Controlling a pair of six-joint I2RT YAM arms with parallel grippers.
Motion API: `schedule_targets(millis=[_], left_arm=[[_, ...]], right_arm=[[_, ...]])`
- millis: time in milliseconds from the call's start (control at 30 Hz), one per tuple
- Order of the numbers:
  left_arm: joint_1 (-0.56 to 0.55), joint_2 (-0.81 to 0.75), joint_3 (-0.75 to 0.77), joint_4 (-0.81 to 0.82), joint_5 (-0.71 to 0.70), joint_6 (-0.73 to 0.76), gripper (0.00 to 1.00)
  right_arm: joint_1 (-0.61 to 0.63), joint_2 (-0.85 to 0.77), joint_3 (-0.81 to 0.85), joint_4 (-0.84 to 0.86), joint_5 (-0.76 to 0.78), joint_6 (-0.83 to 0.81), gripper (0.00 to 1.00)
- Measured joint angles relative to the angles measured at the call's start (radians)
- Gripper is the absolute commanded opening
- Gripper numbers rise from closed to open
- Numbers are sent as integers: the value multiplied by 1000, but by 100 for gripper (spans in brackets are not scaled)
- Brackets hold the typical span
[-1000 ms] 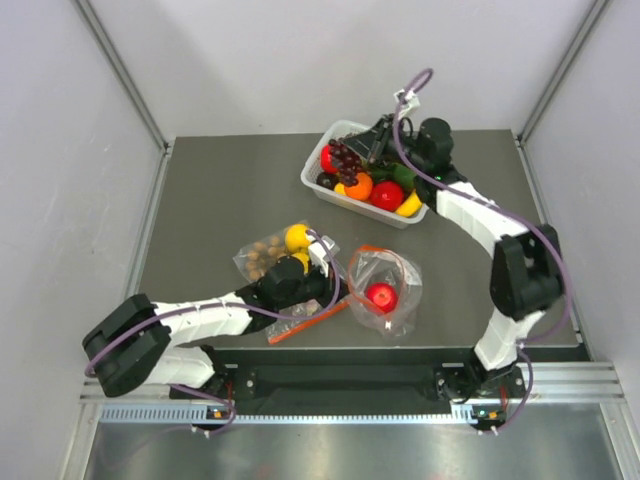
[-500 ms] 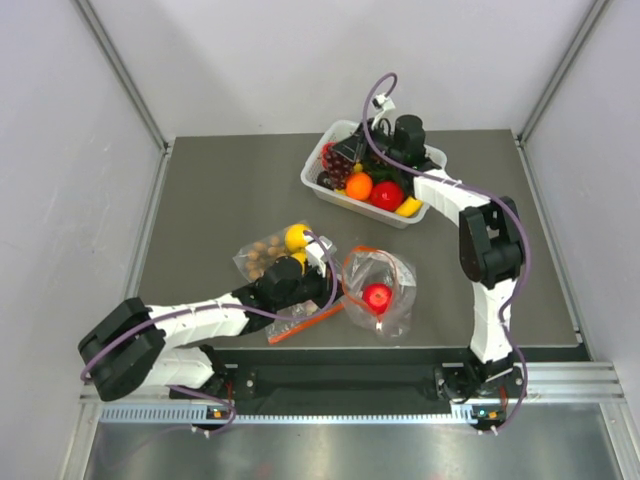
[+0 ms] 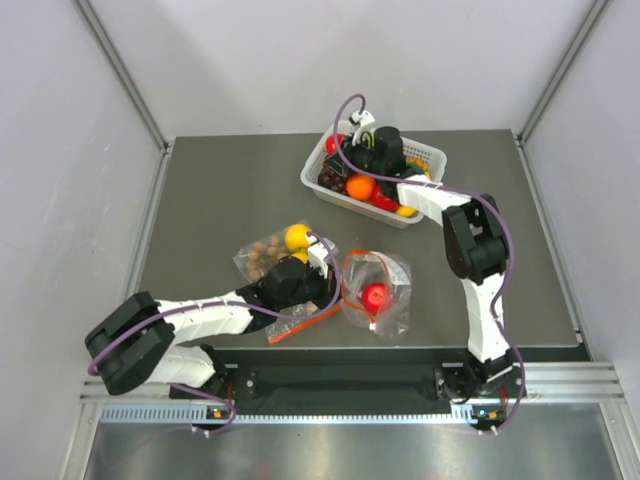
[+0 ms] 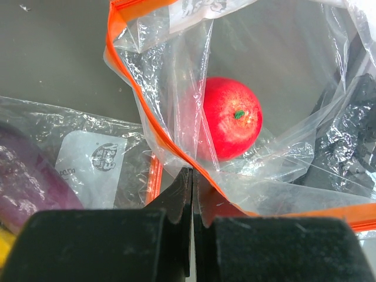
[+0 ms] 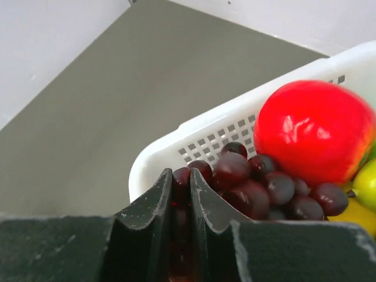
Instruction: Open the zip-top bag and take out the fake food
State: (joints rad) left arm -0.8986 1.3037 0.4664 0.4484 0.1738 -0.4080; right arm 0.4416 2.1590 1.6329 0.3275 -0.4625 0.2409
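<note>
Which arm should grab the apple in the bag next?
Right, likely: left gripper is shut on the zip-top bag rim, holding it; right gripper only needs to drop the grape bunch at the basket.

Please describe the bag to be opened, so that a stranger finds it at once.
On the grey table, two clear bags lie near the front edge. The zip-top bag is the right-hand one, holding one red apple; its neighbour holds yellow fruit and nuts.

- The white label (image 4: 93,163) on the clear bag (image 4: 53,117) beside the zip-top bag (image 4: 282,53) bore a round grey emblem and a short line of small print, both too blurred to read.
- A printed patch (image 4: 202,6) near the zip-top bag's upper edge was cut off and unreadable.
</note>
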Motion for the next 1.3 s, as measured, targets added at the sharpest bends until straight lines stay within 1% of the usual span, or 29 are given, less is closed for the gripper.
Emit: schedule_targets(millis=[100, 133, 167, 233, 300, 333, 500, 600, 633, 700, 767, 867, 967, 1067, 1100, 1167, 1300], left_arm=[[0, 2, 0, 1, 2, 0, 0], [0, 2, 0, 0, 2, 0, 0], [0, 3, 0, 0, 2, 0, 0], [0, 4, 0, 0, 2, 0, 0], [0, 4, 0, 1, 4, 0, 0], [0, 4, 0, 0, 5, 0, 0], [1, 4, 0, 1, 9, 0, 0], [2, 3, 0, 0, 10, 0, 0], [2, 2, 0, 0, 11, 0, 0], [2, -5, 0, -1, 11, 0, 0], [2, -18, -3, -1, 11, -1, 0], [2, -41, -5, -2, 11, -1, 0], [2, -64, -12, -4, 10, -1, 0], [2, -79, -12, -8, 3, 1, 0], [2, -81, -12, -9, 0, 3, 0], [2, -82, -12, -10, -4, 10, 0], [2, -82, -10, -16, -10, 19, 0]], right_arm=[[7, 19, 17, -20, 3, -16, 18], [10, 27, 27, -30, 1, -22, 27], [14, 32, 35, -36, 1, -22, 33], [23, 34, 38, -45, -10, -30, 41], [31, 34, 38, -45, -18, -32, 47], [34, 34, 38, -45, -21, -32, 55], [35, 0, 3, -37, -32, -30, 66], [29, -58, -47, -32, -29, -24, 77], [26, -75, -59, -30, -30, -19, 83], [14, -117, -77, -21, -32, -3, 89], [-6, -158, -82, -11, -36, 13, 92], [-50, -221, -84, 7, -34, 32, 93], [-84, -307, -142, 17, -13, 33, 92], [-101, -432, -255, -6, 22, 22, 89], [-100, -488, -312, -18, 31, 16, 88], [-94, -597, -410, -66, 39, 11, 87], [-77, -873, -612, -197, 55, -1, 85]])
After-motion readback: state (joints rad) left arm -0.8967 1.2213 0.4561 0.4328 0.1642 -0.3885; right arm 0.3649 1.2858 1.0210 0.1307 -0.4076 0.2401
